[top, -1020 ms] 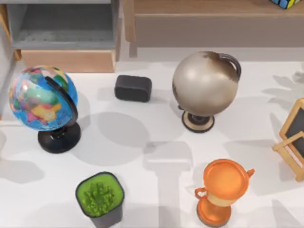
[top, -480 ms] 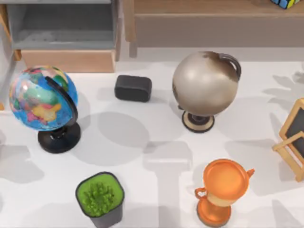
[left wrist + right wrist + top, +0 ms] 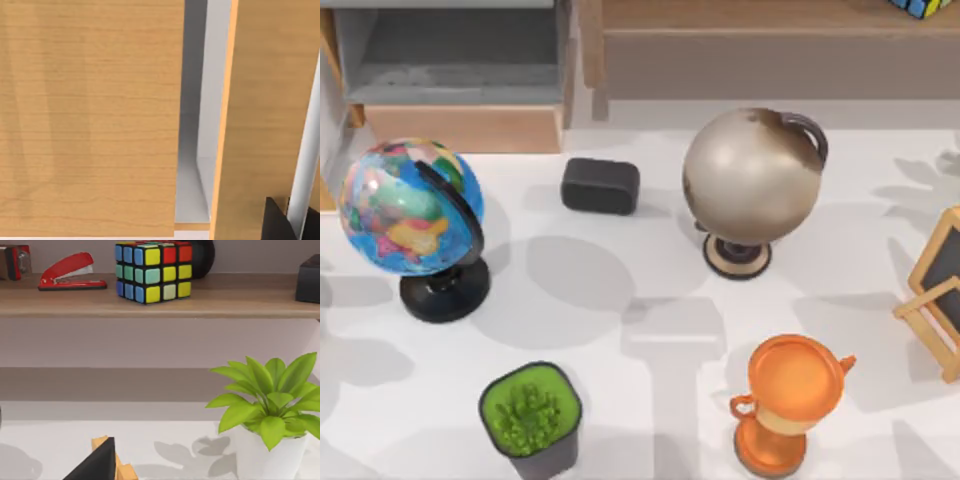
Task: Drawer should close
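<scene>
Only the wood edge of the drawer shows, at the very left edge of the view from above; a fixed open compartment of the cabinet, with grey inner walls and floor and a plain light-wood front panel, sits at the far left corner of the white worktop (image 3: pixel 650 290), with its grey floor showing. Its wood front runs just behind the multicoloured world globe on a black stand (image 3: pixel 415 215), which stands near the left edge. Seen from the left wrist camera, the cabinet appears as a broad light-wood face, with the narrow grey inside of the still-open drawer beside it and the drawer front with its silver handle beyond; a dark bit of the left gripper sits at the corner of that picture, and I cannot tell whether its fingers are parted or closed.

To the right of the compartment, along the far edge, runs the long brown-grey wooden shelf unit (image 3: pixel 770 40). In front of it stands a pale beige globe on a tan base (image 3: pixel 752 180), with a small black rounded box (image 3: pixel 600 185) between the two globes. Near the front edge are a dark square pot of green plant (image 3: pixel 530 415) and an orange trophy cup (image 3: pixel 790 395). A wood-framed little blackboard (image 3: pixel 935 290) leans at the right edge.

The right wrist camera faces the shelf, showing a colourful puzzle cube (image 3: pixel 152 270), a red stapler (image 3: pixel 70 272) and a leafy plant in a white pot (image 3: pixel 267 415). Whether the right gripper is open or closed, I cannot tell.
</scene>
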